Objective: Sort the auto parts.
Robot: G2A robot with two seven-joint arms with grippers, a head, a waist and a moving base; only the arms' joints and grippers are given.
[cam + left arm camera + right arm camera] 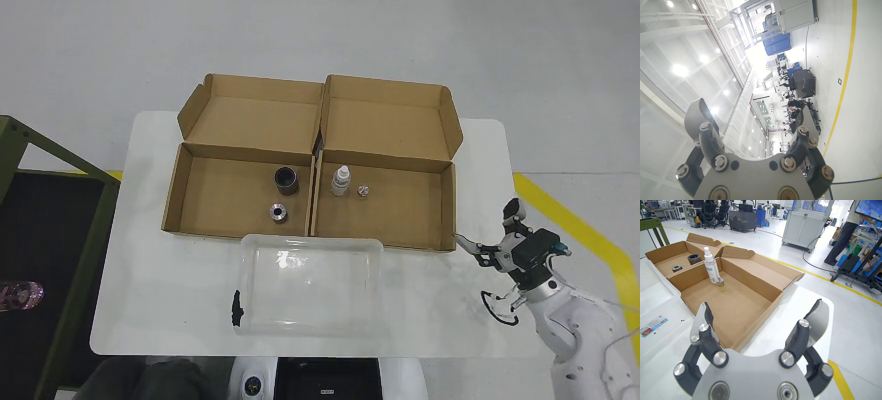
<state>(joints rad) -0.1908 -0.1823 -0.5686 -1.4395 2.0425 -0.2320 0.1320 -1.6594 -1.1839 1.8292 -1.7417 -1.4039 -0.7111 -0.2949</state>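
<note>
Holding left gripper [752, 111] and right gripper [762, 306] spread and empty, we see a spray bottle [710, 265] beyond the right jaws.

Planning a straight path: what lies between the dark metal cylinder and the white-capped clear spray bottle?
The two brown cardboard boxes' adjoining side walls stand between the dark metal cylinder and the spray bottle, as the top view shows.

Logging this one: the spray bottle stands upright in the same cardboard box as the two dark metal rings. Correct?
No. The spray bottle stands upright, but in the other cardboard box, beside a small capped part. The tall ring and flat ring have their own box, as the right wrist view shows.
</note>
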